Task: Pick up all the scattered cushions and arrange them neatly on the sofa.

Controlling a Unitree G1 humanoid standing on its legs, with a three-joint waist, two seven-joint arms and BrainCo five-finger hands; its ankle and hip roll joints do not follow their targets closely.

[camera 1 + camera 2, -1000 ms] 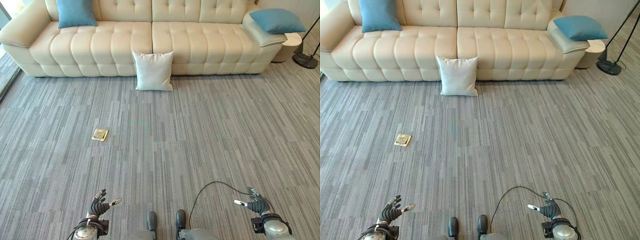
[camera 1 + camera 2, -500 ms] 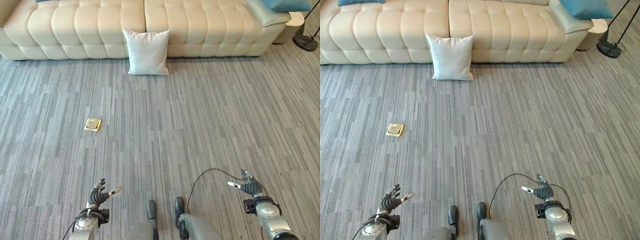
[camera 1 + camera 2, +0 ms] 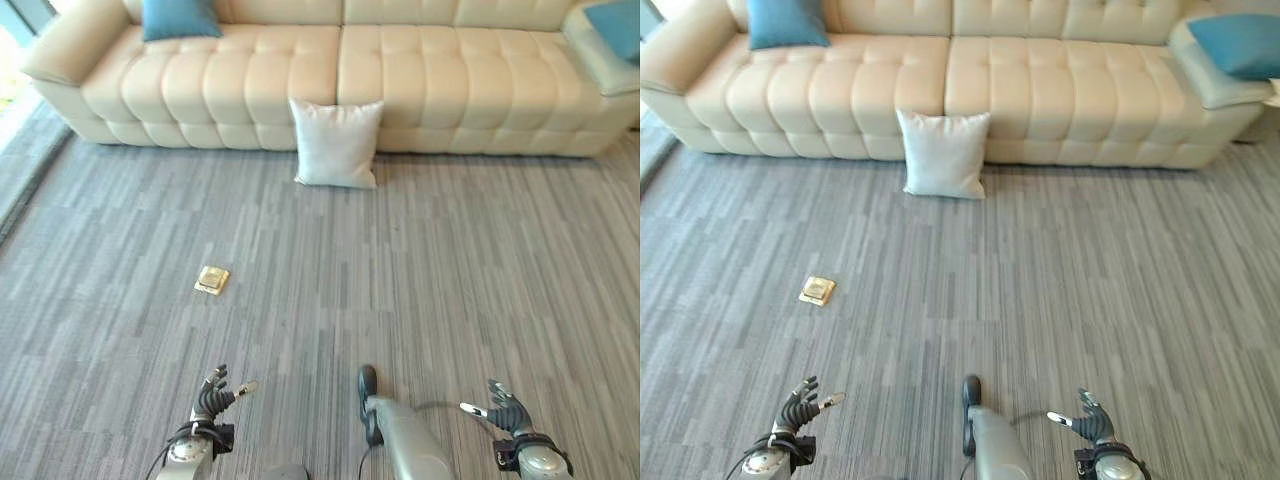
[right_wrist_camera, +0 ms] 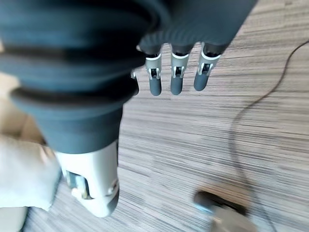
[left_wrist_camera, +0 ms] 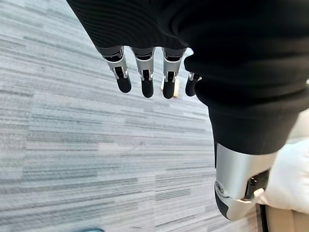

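A long cream tufted leather sofa (image 3: 970, 80) runs across the far side of a grey striped carpet floor (image 3: 1060, 290). At the sofa's left end, a blue square fabric cushion (image 3: 785, 22) leans upright against the backrest, on the seat next to the left armrest. On the carpet well in front of the sofa and to the left lies a small flat brass-coloured square plate (image 3: 817, 291), apart from everything else. Near the middle, a white square fabric cushion (image 3: 943, 154) stands on the floor, tilted back so that it leans against the sofa's front where the two seat sections meet. At the far right, a second blue cushion (image 3: 1240, 44) lies flat on top of the sofa's right armrest.

Close to the camera, the left hand (image 3: 797, 410) hovers high over the carpet at the lower left; its fingers (image 5: 147, 82) hang loosely extended, slightly apart, holding nothing, with the thumb set off to the side. The right hand (image 3: 1092, 425) shows at the lower right, also above bare carpet; its fingers (image 4: 175, 79) are likewise relaxed and straight, spread a little, empty. Both hands are well apart from the white cushion and the sofa.
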